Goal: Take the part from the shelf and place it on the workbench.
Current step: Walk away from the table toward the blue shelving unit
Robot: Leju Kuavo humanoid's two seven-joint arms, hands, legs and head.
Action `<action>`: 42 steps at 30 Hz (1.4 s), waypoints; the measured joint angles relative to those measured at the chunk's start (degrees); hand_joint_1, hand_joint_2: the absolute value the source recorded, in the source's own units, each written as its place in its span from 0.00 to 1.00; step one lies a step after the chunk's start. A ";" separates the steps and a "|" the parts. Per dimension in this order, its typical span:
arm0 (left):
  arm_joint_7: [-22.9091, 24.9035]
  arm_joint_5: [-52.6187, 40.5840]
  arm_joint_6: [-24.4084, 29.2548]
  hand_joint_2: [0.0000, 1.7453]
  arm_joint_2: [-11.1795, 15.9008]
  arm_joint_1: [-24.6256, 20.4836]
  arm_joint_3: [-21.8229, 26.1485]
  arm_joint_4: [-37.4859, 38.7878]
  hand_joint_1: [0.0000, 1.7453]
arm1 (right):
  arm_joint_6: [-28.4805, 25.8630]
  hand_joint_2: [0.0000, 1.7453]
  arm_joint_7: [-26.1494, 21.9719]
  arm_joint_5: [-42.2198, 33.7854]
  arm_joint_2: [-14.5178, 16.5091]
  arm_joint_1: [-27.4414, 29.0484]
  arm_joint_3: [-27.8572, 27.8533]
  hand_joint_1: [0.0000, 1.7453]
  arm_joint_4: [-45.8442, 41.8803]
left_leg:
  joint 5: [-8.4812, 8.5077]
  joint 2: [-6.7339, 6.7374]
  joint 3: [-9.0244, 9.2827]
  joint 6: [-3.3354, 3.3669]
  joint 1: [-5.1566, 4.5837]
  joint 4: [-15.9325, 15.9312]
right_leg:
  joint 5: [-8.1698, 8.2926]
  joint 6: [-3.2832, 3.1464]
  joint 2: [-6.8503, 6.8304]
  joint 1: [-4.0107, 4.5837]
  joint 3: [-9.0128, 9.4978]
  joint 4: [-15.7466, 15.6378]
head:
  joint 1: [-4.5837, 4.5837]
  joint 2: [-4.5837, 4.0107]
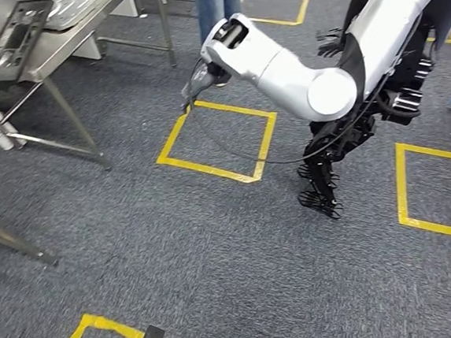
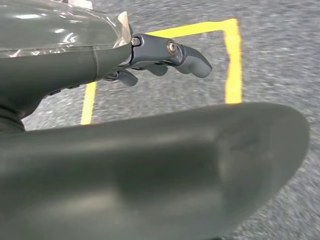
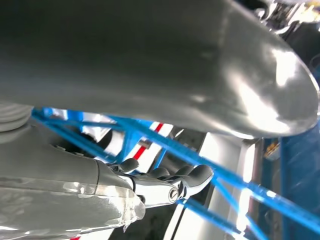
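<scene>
A black frame-shaped part lies flat on the metal workbench at the far left of the head view. My left hand hangs over grey carpet beside a yellow tape corner. Its fingers are stretched out away from the thick thumb and hold nothing. My right hand is also empty, its fingers extended in front of blue shelf struts. Both hands are well away from the part.
A white robot arm crosses the upper right of the head view, its grey end above a yellow floor square. A person's legs stand behind it. Slanted workbench legs reach the carpet. More yellow squares mark the floor.
</scene>
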 joint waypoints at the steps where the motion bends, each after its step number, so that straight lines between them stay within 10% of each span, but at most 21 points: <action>1: 0.01 -0.09 -0.02 0.00 0.00 -0.03 0.01 0.01 0.00 | 1.51 0.00 0.82 -1.25 0.00 -0.57 -1.02 0.00 0.77 | 2.15 -1.47 1.20 0.21 0.14 -3.67 | -0.18 0.20 0.77 0.08 0.14 0.16 | 0.04 0.00; 4: 0.16 -0.66 -0.06 0.00 -0.01 -0.09 0.04 0.01 0.00 | 9.28 0.00 2.70 -5.34 0.02 -4.88 -8.83 0.00 6.73 | 3.83 -4.41 2.88 0.45 0.24 -8.68 | -0.20 1.23 2.90 -0.21 -0.28 0.31 | 0.06 0.00; 6: 0.34 -0.89 0.04 0.00 -0.06 -0.23 0.09 0.00 0.00 | 14.05 0.00 2.86 -5.42 -0.14 -8.60 -17.34 0.00 13.89 | 4.02 -3.50 3.19 0.93 0.19 -9.36 | -0.08 2.05 3.32 -0.45 -0.40 0.00 | 0.03 0.00; 10: 0.83 -1.04 0.51 0.00 -0.26 -0.19 0.56 0.01 0.00 | 15.92 0.00 1.62 -2.11 -1.96 -17.55 -35.06 0.00 35.22 | 4.19 -0.88 4.06 1.96 0.26 -10.29 | -4.37 3.63 -2.55 -0.61 -4.61 8.39 | 0.39 0.00; 13: 1.24 -1.33 0.74 0.00 -0.28 -0.01 0.98 0.01 0.00 | 11.81 0.00 2.09 -0.57 -4.44 -22.24 -44.88 0.00 54.30 | 3.71 1.10 4.33 2.02 0.09 -10.27 | -5.23 4.15 -3.57 -1.10 -8.40 14.37 | 0.40 0.00; 17: 1.23 -1.93 1.13 0.00 -0.40 -0.17 1.24 0.01 0.00 | 6.54 0.00 7.57 0.96 -7.64 -26.29 -53.48 0.00 75.68 | 2.45 3.53 5.61 1.18 -0.15 -10.28 | 1.30 3.58 -6.16 -0.66 -2.69 1.92 | 0.36 0.00; 23: 1.11 -2.26 2.25 0.00 -0.95 -0.74 1.73 -0.01 0.00 | 3.48 0.00 18.63 3.62 -9.46 -28.61 -58.04 0.00 91.99 | -0.13 3.57 6.04 -0.53 0.29 -8.39 | 1.29 1.00 -4.71 0.02 -1.32 -0.54 | 0.26 0.00; 27: 1.15 -2.54 2.46 0.00 -1.02 -0.45 2.19 0.00 0.00 | 3.26 0.00 21.11 4.20 -9.69 -29.80 -58.97 0.00 97.12 | -5.76 1.20 -0.83 -0.39 0.08 5.19 | 1.01 0.02 -2.22 0.10 -0.70 -0.70 | 0.10 0.00; 29: 1.19 -2.53 2.50 0.00 -0.99 -0.38 2.37 -0.01 0.00 | 3.29 0.00 22.09 4.47 -9.73 -29.90 -59.15 0.00 98.81 | -3.62 0.92 -1.75 -0.01 -0.11 4.95 | 0.78 -0.05 -0.67 0.20 -0.26 -0.69 | 0.09 0.00; 32: 1.20 -2.60 2.56 0.00 -0.96 -0.43 2.45 0.00 0.00 | 3.37 0.00 22.65 4.79 -9.78 -30.11 -59.25 0.00 100.56 | 3.03 -2.05 2.02 0.78 -0.12 -5.93 | 0.33 0.27 1.63 0.21 0.32 -0.55 | 0.13 0.00; 36: 1.03 -2.71 2.75 0.00 -0.97 -0.55 2.51 -0.01 0.00 | 3.97 0.00 23.27 5.41 -9.96 -30.14 -59.25 0.00 101.69 | 4.15 -3.27 3.46 1.28 -0.31 -9.79 | 0.16 1.61 3.73 -0.33 -0.13 -0.45 | 0.12 0.00; 39: 0.93 -2.78 2.43 0.00 -0.97 -0.73 2.54 -0.01 0.00 | 4.97 0.00 23.10 5.69 -10.22 -30.24 -59.25 0.00 102.11 | 4.39 -1.28 4.20 2.06 -0.20 -10.72 | -2.28 2.53 -0.51 -0.32 -1.74 3.21 | 0.28 0.00; 42: 1.04 -2.81 2.24 0.00 -0.95 -0.48 2.54 0.01 0.00 | 6.40 0.00 22.79 6.14 -10.56 -30.75 -59.21 0.00 102.45 | 3.96 1.19 4.61 2.26 -0.33 -10.83 | -6.50 3.41 -3.27 -0.80 -7.05 13.36 | 0.37 0.00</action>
